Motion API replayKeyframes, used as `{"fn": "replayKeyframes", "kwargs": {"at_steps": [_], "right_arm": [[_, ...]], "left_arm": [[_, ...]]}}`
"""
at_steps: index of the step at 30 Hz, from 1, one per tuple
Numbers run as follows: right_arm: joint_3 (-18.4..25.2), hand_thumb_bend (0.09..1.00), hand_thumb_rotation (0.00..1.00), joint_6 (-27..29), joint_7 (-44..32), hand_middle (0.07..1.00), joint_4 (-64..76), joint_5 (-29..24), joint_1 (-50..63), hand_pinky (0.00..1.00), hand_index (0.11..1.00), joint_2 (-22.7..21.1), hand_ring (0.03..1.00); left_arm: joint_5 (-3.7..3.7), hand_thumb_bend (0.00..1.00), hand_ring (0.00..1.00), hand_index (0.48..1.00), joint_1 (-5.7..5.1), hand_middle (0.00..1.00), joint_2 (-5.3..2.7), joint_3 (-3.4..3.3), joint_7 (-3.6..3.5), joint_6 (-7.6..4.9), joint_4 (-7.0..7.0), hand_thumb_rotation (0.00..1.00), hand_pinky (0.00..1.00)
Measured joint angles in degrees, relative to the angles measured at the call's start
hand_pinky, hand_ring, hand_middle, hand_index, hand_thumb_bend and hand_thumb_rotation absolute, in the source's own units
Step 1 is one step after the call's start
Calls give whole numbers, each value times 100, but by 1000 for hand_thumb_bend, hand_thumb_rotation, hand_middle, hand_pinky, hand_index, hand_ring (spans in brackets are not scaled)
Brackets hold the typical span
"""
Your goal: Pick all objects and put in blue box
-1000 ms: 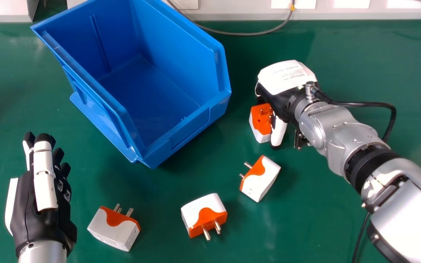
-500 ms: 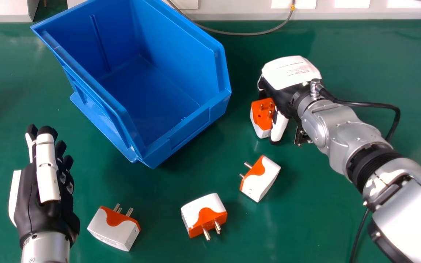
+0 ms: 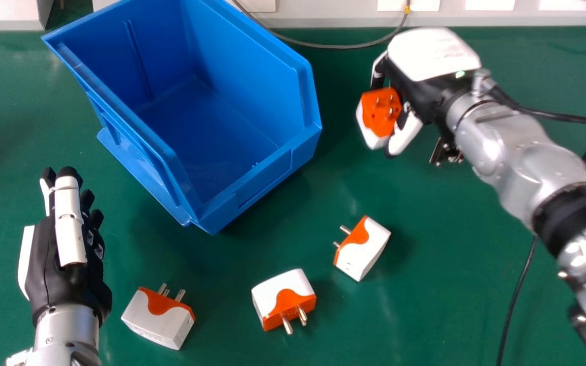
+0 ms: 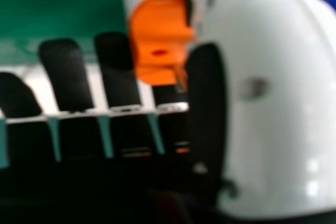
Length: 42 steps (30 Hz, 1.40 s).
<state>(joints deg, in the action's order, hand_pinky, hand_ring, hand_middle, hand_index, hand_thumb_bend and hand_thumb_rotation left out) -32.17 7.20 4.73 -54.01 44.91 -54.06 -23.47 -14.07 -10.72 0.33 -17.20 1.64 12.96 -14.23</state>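
At two o'clock, your right hand (image 3: pixel 417 86) pinches a plug (image 3: pixel 378 119), prongs (image 3: pixel 389 111) free, likely for clean release; left hand (image 3: pixel 64 274) at eight, fingers straight.

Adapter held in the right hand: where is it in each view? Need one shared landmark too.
Head view: the adapter is right of the blue box, pinched by the right hand.
Right hand view: the adapter is between the thumb and fingers.
Shared landmark: the right hand's white thumb, beside the adapter in both.

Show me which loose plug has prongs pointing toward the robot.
The middle loose plug; the left plug points its prongs away, the right plug leftward.
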Motion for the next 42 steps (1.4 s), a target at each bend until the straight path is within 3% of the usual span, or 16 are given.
{"fn": "replayKeyframes", "kwargs": {"at_steps": [2,5,10,14,17,26,37,42], "right_arm": [[126,507,50,70,10,375,503,-3,241,85,481,-217,241],[351,501,82,80,-107,310,1339,-15,665,71,477,-538,193],[774,496,109,-42,-553,261,2812,-153,1372,65,473,-921,158],[1123,494,119,-116,-870,244,3966,-212,1962,66,471,-1154,148],[1367,492,126,-127,-1027,230,4635,-302,2388,64,471,-1228,136],[1683,490,139,-24,-1248,185,5658,-509,3092,53,469,-1149,103],[1661,488,142,-26,-1585,163,6231,-741,3241,38,469,-510,85],[1533,487,142,-20,-1644,161,6219,-724,3228,35,469,-189,83]], "left_arm": [[0,275,996,1000,53,999,20,-6,-1,-6,51,981,1000],[-1,282,993,1000,185,997,43,-24,-3,-32,190,981,1000],[0,288,990,1000,428,996,96,-78,-7,-102,506,980,1000],[7,290,988,1000,560,995,135,-120,1,-111,656,978,1000],[51,291,987,997,651,993,151,-128,15,-114,726,974,1000],[71,293,983,990,719,984,201,-124,73,-139,864,962,1000],[172,289,979,991,745,979,224,-70,117,-152,886,961,1000],[177,288,979,990,763,978,223,-56,135,-152,887,960,1000]]}}
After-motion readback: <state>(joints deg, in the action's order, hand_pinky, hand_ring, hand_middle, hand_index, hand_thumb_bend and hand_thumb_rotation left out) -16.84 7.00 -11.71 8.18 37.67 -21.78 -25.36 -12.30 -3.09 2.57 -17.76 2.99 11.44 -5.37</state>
